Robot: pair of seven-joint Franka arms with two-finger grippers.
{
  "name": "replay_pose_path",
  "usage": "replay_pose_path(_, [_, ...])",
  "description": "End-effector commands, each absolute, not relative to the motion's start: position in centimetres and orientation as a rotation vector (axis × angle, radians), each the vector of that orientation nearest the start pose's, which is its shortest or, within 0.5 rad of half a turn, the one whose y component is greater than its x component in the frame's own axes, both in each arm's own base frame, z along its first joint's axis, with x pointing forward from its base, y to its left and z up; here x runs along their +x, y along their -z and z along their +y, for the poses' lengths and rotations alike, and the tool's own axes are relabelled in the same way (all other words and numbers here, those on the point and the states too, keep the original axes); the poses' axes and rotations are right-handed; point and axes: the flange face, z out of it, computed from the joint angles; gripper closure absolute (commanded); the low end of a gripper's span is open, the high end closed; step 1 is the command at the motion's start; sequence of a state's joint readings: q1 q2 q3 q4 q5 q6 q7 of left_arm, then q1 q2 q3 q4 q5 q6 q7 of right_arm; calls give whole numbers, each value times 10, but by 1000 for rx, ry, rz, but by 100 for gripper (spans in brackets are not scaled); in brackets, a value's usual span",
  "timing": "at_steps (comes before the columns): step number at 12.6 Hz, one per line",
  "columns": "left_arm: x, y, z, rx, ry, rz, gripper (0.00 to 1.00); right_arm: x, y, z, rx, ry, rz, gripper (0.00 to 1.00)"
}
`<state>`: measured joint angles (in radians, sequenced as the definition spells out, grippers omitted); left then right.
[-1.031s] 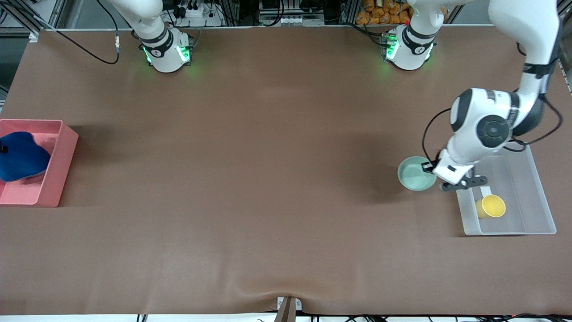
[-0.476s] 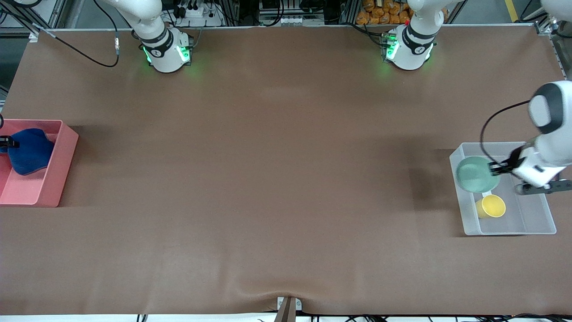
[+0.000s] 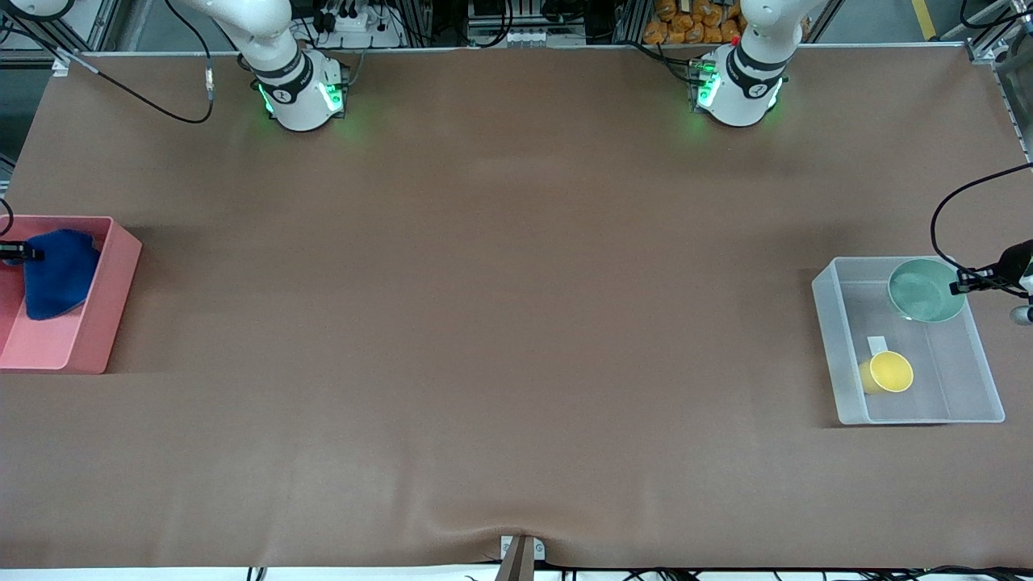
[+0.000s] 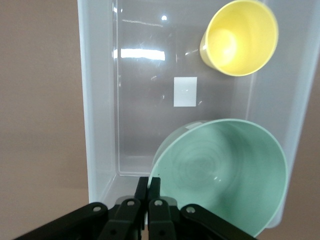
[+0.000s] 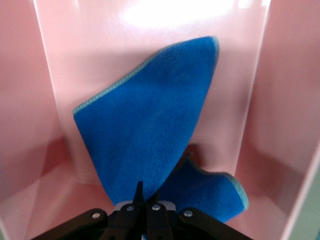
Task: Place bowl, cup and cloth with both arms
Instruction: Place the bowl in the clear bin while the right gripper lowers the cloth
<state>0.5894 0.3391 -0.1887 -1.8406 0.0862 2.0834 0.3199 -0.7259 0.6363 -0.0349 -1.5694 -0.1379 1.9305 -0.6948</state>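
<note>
The pale green bowl (image 3: 926, 289) hangs tilted over the clear bin (image 3: 831, 323), and my left gripper (image 3: 964, 282) is shut on its rim. In the left wrist view the fingers (image 4: 148, 182) pinch the edge of the bowl (image 4: 225, 175). The yellow cup (image 3: 888, 373) lies in the same bin, and the left wrist view also shows the cup (image 4: 240, 37). At the right arm's end of the table, my right gripper (image 3: 24, 252) is shut on the blue cloth (image 3: 58, 273), which hangs into the pink bin (image 3: 113, 274). The cloth (image 5: 150, 125) drapes down from the gripper (image 5: 146, 190).
A white label (image 4: 185, 91) sticks to the clear bin's floor between cup and bowl. The brown table cover (image 3: 500, 323) stretches between the two bins. Both arm bases (image 3: 303, 93) (image 3: 738, 89) glow green along the table's edge farthest from the front camera.
My left gripper carried the bowl from beside the clear bin to over it. My right gripper shifted the cloth within the pink bin, and the cloth now hangs narrower.
</note>
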Motion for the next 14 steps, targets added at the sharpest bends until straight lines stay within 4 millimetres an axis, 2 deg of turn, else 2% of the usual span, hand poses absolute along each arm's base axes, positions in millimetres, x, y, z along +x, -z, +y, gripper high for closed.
replay_pose_path(1, [582, -320, 262, -3192, -130, -44, 100, 472, -236, -476, -3011, -465, 12, 62])
replay_pose_path(2, [583, -313, 262, -3193, -119, -44, 100, 474, -235, -473, -3010, -466, 3, 1])
replay_pose_path(4, [585, -294, 261, -3196, -108, -36, 100, 481, -238, -465, -3005, -473, -9, 0])
replay_pose_path(5, [584, -288, 261, -3196, -98, -37, 100, 492, -250, -453, -3004, -472, -38, 0])
replay_pose_path(6, [582, -282, 257, -3195, -86, -31, 100, 508, -277, -435, -3021, -457, -77, 0])
replay_pose_path(9, [574, -266, 252, -3197, -92, -29, 100, 529, -343, -405, -3073, -380, -145, 0])
replay_pose_path(11, [571, -257, 248, -3195, -69, -25, 100, 546, -374, -377, -3082, -293, -163, 0])
replay_pose_path(12, [570, -249, 247, -3193, -72, -16, 100, 550, -386, -368, -3089, -275, -171, 0])
replay_pose_path(14, [571, -246, 243, -3191, -71, -1, 100, 557, -410, -344, -3066, -235, -182, 0])
